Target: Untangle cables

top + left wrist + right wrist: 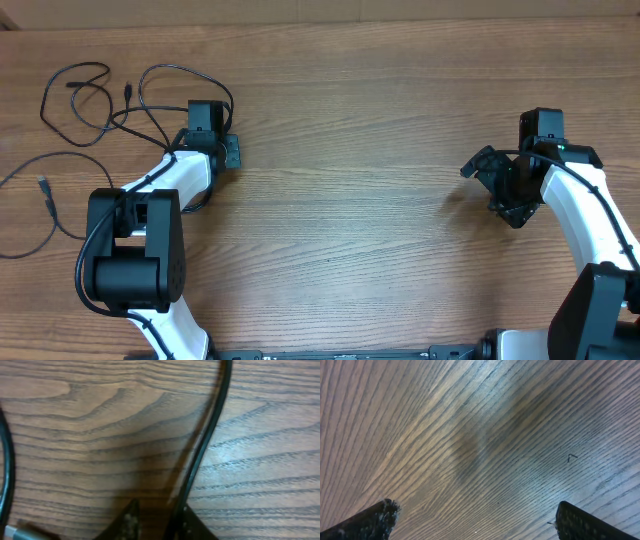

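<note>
Several thin black cables (100, 120) lie looped and crossed at the table's far left. My left gripper (212, 150) is down at the right edge of that tangle. In the left wrist view its jaws (159, 522) are narrowly open, and one black cable (210, 435) runs down between them, against the right finger. A second cable (6, 465) and a grey plug (22, 534) show at that view's left edge. My right gripper (492, 178) is wide open and empty, over bare wood at the far right; its fingertips (472, 520) show only wood between them.
A separate cable loop with a plug (42, 184) lies near the table's left edge. The wooden table (350, 200) spans the view. Both arm bases stand at the front edge.
</note>
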Robot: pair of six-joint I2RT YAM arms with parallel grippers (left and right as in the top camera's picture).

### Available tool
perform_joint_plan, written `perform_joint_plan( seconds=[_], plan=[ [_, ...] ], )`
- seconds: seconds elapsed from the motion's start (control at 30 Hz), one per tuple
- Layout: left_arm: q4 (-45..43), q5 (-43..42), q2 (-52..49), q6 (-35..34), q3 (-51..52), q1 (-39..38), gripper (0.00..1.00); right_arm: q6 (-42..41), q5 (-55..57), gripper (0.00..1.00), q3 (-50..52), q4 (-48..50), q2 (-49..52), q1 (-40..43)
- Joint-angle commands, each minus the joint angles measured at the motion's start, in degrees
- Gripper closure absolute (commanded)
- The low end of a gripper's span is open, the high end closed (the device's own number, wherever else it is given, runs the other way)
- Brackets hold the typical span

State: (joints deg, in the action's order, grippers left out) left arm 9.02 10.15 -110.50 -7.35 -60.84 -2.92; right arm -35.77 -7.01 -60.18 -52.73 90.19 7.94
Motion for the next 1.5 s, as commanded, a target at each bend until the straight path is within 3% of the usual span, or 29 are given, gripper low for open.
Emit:
perform_joint_plan(
  seconds=[0.0,0.1,0.2,0.3,0.37,0.43,0.53,0.7,1.03,1.47],
  plan=[
    [1.14,0.79,0.83,0.07,-0.76,0.26,0.69,0.17,0.79,0.0,0.33,0.15,0.0,0.33],
    [2.84,0.79,2.71,0.07,-1.73,0.26,0.69,0.17,0.79,0.0,0.33,0.17,0.0,0.33],
    [6.56,0.74,6.97,-0.96,-3.8,0.26,0.56,0.17,0.79,0.0,0.33,0.17,0.0,0.33],
    [12.92,0.61,13.07,-5.25,-5.97,0.26,0.54,0.17,0.79,0.0,0.33,0.15,0.0,0.33],
    [18.86,-1.46,17.94,-8.61,-7.5,0.26,0.41,0.17,0.79,0.0,0.33,0.15,0.0,0.33],
    [24.41,-7.06,22.91,-9.42,-8.63,0.26,0.16,0.17,0.79,0.0,0.33,0.15,0.0,0.33],
    [31.87,-18.4,30.49,-8.85,-9.09,0.26,0.0,0.17,0.79,0.0,0.33,0.15,0.0,0.33],
    [42.38,-27.76,41.77,-6.36,-9.07,0.26,0.01,0.17,0.79,0.0,0.33,0.15,0.0,0.33],
    [64.24,-27.76,61.64,-2.89,-9.01,0.26,0.0,0.17,0.79,0.0,0.33,0.17,0.0,0.33],
    [76.15,-29.44,80.61,-1.62,-7.87,0.26,0.01,0.17,0.79,0.0,0.33,0.15,0.0,0.33]
  ],
)
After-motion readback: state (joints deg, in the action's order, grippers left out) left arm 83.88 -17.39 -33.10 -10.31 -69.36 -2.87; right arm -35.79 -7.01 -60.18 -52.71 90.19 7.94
